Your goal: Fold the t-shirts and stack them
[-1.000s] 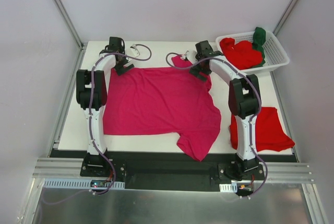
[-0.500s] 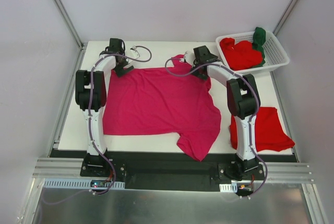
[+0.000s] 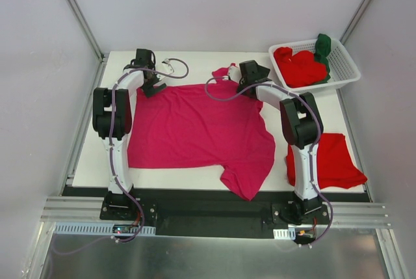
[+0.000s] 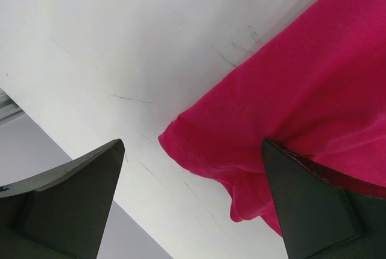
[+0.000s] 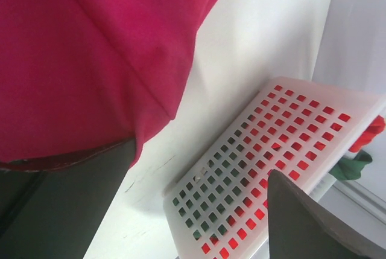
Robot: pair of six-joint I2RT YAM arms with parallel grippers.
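The magenta shirt (image 3: pixel 195 126) lies spread on the table (image 3: pixel 201 58). The left pincer (image 4: pixel 192 147) is released, with the hem corner between its jaws. The right pincer (image 5: pixel 202 159) is released, with the cloth edge draped over one finger. The cloth is light and limp, so it should sag when lifted. Pinch each corner at the seam.

One magenta t-shirt (image 3: pixel 195 123), one green t-shirt (image 3: pixel 323 46), one basket (image 3: pixel 348 64).
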